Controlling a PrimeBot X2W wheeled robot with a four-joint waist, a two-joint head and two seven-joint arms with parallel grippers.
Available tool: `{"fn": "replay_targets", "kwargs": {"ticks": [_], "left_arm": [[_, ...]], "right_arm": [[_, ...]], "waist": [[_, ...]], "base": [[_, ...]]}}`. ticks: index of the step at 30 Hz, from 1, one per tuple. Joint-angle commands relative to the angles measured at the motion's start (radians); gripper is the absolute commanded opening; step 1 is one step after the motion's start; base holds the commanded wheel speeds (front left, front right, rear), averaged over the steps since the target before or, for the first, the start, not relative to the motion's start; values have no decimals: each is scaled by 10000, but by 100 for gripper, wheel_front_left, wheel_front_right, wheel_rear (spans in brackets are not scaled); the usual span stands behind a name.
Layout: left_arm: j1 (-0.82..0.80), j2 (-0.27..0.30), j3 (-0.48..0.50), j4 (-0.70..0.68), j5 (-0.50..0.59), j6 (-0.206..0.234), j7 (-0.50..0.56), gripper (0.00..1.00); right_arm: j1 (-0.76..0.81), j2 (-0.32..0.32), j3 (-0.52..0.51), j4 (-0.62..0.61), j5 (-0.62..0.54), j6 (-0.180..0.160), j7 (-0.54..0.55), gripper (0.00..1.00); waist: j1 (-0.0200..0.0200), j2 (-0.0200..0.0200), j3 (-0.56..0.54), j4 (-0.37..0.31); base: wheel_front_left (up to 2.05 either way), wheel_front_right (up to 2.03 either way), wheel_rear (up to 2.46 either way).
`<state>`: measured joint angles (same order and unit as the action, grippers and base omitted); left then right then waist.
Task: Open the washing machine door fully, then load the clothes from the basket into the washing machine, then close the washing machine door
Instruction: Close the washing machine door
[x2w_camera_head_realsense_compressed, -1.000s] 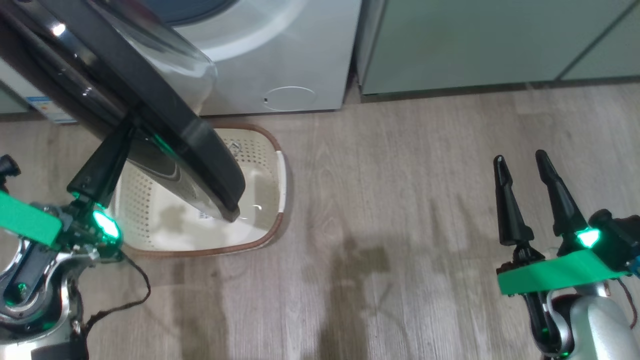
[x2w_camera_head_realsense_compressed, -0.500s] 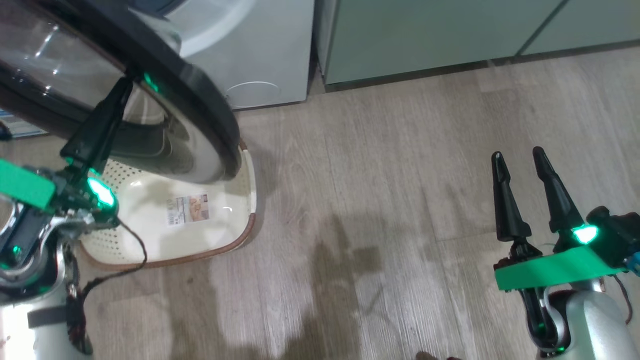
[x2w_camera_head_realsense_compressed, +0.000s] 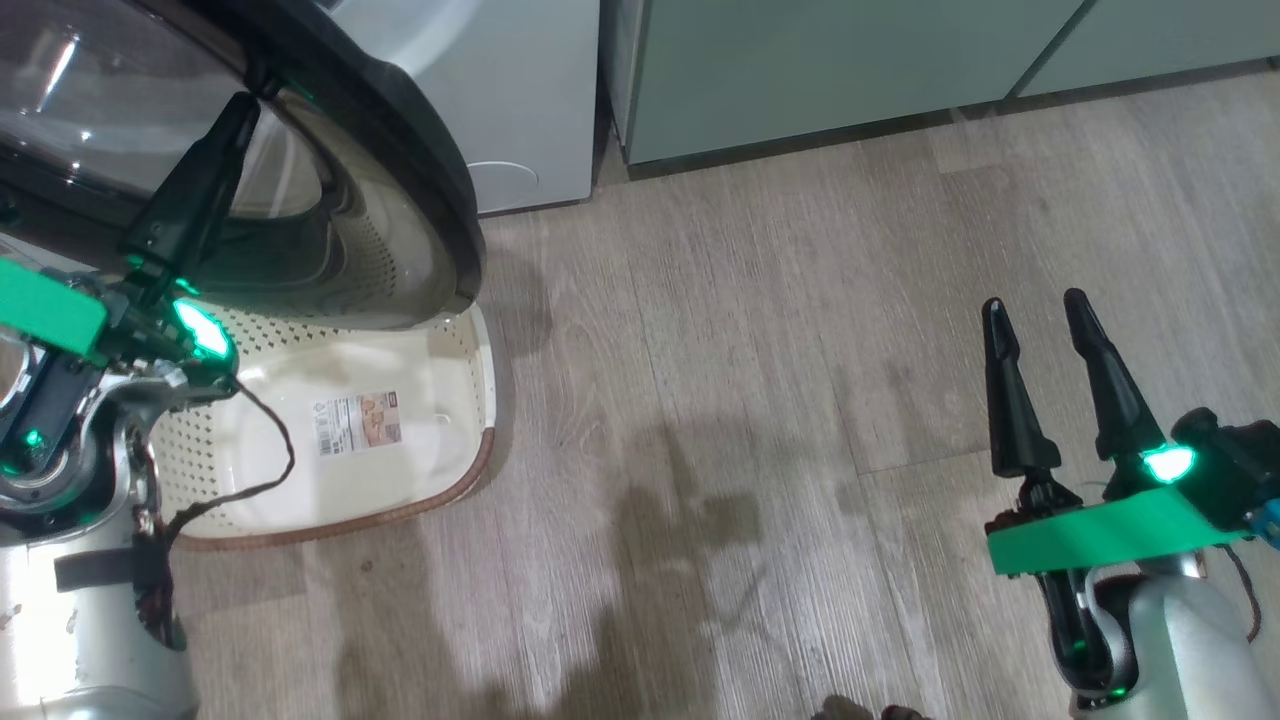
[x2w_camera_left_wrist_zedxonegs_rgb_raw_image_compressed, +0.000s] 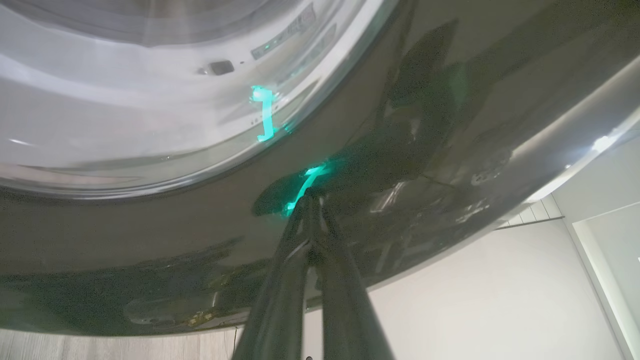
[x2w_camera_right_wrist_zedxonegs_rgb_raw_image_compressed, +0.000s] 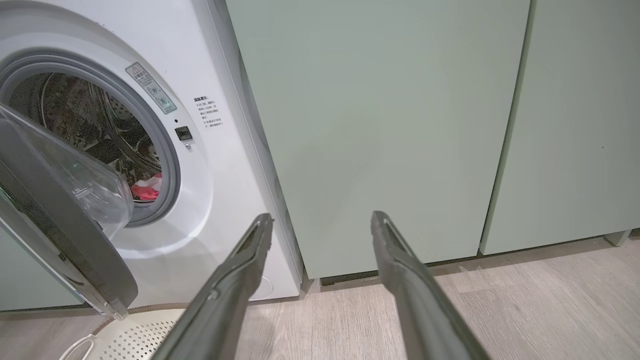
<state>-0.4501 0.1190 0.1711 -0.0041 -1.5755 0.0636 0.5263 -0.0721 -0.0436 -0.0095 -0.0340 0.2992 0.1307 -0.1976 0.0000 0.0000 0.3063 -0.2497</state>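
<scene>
Basket (x2w_camera_head_realsense_compressed: 428, 462) of perforated cream plastic

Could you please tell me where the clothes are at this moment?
In the right wrist view, at the left, the clothes lie low in the drum of the washing machine, behind the grey gasket and beyond the open washing machine door.

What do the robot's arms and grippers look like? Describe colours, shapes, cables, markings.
Left gripper and right gripper each have two long, tapering black fingers. Green tape and a glowing green light mark each wrist; forearms are silvery. A dark cable loops beside the left one.
</scene>
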Motion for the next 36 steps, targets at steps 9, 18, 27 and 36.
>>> {"fn": "replay_targets", "kwargs": {"ticks": [9, 18, 27, 36], "left_arm": [[908, -7, 686, -880, -339, -543, -42, 0], [2398, -524, 1058, -1587, -536, -897, -1081, 100], [2978, -647, 1172, -1952, 609, -1041, -3326, 100], [2905, 409, 181, -2912, 6661, -821, -5746, 100]], "right_arm": [[-178, -66, 242, -157, 112, 0, -179, 100], [-121, -66, 216, -102, -2, 0, -82, 100], [-97, -66, 136, -166, -103, 0, 121, 100], [-202, -66, 24, -267, -298, 0, 171, 100]], "waist": [[0, 0, -205, 198], [0, 0, -478, 686], [0, 0, -765, 999], [0, 0, -1135, 1113]], "base": [[0, 0, 0], [0, 0, 0], [0, 0, 0], [0, 0, 0]]}}
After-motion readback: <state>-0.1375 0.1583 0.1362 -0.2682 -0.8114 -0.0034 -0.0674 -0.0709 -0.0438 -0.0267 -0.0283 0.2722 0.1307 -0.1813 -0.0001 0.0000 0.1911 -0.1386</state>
